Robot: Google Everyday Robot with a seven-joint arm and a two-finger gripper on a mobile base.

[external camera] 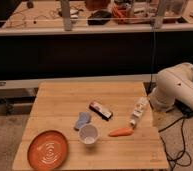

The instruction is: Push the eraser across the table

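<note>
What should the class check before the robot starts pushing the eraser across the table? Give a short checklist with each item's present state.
1. The eraser lies flat on the table, untouched: ok.
2. The tool is at the eraser: not ok; it is out of sight, and only the arm shows, off the table's right edge.
3. Room toward the far edge: ok, bare planks.
4. Room toward the near edge: not ok; the cloth and cup are close.
5. The bottle and carrot stand apart from the eraser: ok.
</note>
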